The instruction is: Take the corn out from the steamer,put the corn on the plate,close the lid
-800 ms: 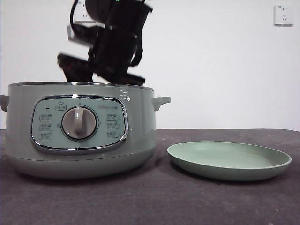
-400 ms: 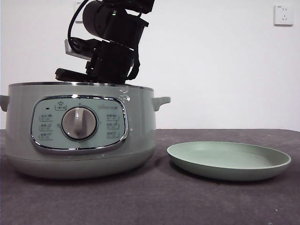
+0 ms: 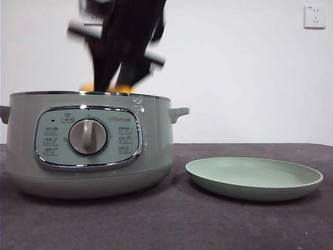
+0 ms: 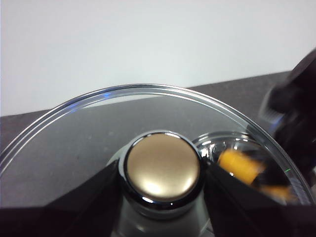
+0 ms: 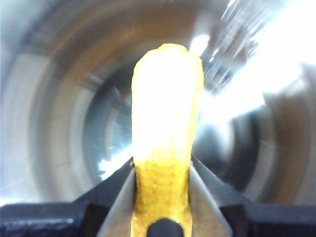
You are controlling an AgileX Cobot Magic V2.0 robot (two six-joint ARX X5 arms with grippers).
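My right gripper (image 3: 106, 84) hangs just above the steamer (image 3: 88, 140), blurred by motion. It is shut on the corn (image 5: 165, 128), a yellow-orange cob that lies roughly level over the steamer's shiny inside (image 5: 54, 103). In the front view the corn (image 3: 123, 88) just shows above the chrome rim. My left gripper (image 4: 162, 185) is shut on the knob (image 4: 162, 165) of the glass lid (image 4: 89, 133) and holds it away from the pot, out of the front view. Through the glass the corn (image 4: 239, 165) and the right arm (image 4: 296, 108) show. The pale-green plate (image 3: 255, 178) lies empty to the right of the steamer.
The steamer and plate stand on a dark table (image 3: 177, 224). A white wall with an outlet (image 3: 315, 16) is behind.
The right gripper has lifted from inside the steamer, and the corn now shows above the rim between its jaws. The steamer and plate have not moved.
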